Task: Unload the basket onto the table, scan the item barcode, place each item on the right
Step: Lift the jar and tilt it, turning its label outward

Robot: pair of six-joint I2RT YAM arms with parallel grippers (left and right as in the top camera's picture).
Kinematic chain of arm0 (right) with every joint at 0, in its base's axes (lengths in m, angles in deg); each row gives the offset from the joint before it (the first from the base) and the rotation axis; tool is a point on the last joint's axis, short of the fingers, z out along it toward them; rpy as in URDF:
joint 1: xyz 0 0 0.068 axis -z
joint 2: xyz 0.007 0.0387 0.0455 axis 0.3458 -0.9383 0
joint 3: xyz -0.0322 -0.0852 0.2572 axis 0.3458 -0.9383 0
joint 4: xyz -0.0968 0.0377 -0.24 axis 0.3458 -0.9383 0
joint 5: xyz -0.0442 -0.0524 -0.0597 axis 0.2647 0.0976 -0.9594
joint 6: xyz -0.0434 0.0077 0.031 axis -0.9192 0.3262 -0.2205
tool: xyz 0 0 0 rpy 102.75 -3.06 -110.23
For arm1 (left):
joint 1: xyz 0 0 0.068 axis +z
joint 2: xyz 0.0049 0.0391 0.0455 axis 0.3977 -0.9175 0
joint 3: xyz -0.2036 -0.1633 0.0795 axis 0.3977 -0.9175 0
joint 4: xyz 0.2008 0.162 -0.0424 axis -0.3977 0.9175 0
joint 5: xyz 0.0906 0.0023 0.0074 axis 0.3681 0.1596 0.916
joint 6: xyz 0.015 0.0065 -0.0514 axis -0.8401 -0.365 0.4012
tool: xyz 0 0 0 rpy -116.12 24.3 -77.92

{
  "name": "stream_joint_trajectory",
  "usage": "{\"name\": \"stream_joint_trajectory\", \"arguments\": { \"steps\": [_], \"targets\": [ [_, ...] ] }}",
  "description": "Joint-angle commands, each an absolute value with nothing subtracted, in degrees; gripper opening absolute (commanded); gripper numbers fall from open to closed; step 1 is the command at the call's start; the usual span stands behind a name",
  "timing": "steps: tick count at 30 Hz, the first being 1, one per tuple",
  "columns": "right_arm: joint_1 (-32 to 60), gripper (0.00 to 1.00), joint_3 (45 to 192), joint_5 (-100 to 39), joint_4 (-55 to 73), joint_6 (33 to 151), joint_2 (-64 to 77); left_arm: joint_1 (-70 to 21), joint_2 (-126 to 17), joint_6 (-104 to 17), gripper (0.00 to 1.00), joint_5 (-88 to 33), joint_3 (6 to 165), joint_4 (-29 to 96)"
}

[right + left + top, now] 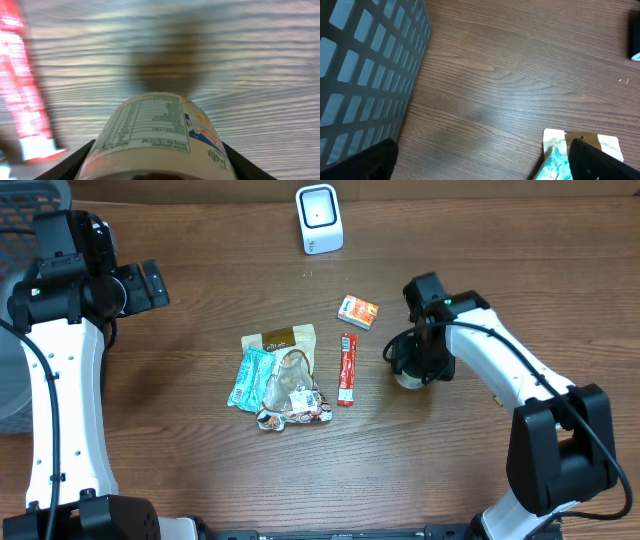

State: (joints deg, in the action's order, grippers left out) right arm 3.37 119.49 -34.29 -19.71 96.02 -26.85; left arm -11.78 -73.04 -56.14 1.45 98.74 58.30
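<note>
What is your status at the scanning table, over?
Left gripper open, near basket. Right gripper astride white food cup, grip unconfirmed. Scanner at far edge; small orange box lies between.

A grey mesh basket (365, 65) stands left on the wooden table (510, 75), snack packets (555, 142) at lower right.

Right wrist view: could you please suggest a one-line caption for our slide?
Right gripper straddling a white tub with a nutrition label, a red stick packet blurred at left on the wooden table.
</note>
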Motion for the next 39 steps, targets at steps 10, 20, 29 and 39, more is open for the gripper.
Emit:
{"name": "stream_joint_trajectory", "arguments": {
  "steps": [10,20,29,39],
  "targets": [
    [3.5,0.54,121.4,-7.2,-30.1,96.4,-26.6,-11.8,-73.5,-55.4,1.0,1.0,99.4,58.2],
    [3.5,0.54,121.4,-0.4,-36.9,96.4,-26.6,-11.8,-73.5,-55.4,1.0,1.0,99.4,58.2],
    [3.5,0.41,121.4,8.0,-38.4,96.4,-26.6,-11.8,-73.5,-55.4,1.0,1.0,99.4,58.2],
    [3.5,0.4,121.4,8.0,-39.3,100.1,-26.6,-11.8,-73.5,-55.4,1.0,1.0,99.4,58.2]
  ]
}}
